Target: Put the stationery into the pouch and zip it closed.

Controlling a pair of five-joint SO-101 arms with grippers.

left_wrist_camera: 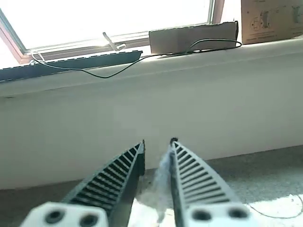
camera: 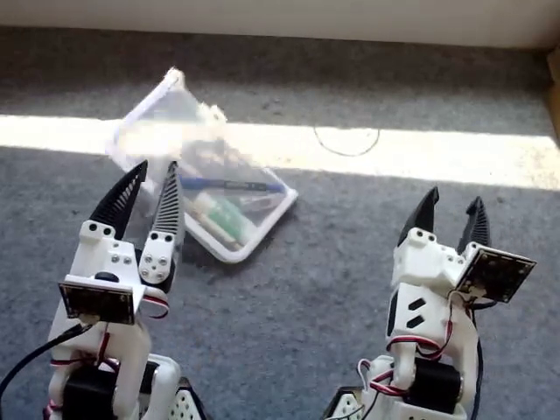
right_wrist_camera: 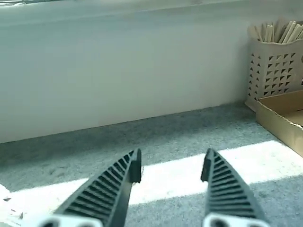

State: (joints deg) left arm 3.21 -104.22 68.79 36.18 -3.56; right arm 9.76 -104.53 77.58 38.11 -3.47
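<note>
The left gripper (camera: 157, 166), at the near left, has its fingers a narrow gap apart over the near-left edge of the clear pouch (camera: 175, 122), which lies on the grey carpet (camera: 350, 289) with the stationery (camera: 232, 185) inside, while the right gripper (camera: 455, 198), spread wide, hangs well apart at the near right.

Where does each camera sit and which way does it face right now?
High view: above and behind the arms, looking down at the grey carpet and pouch; left gripper and right gripper show.
Left wrist view: on the left arm, facing the wall and window; left gripper in front.
Right wrist view: on the right arm, facing the wall and a basket; right gripper, open, in front.
Shared: both wrist views see the wall.
</note>
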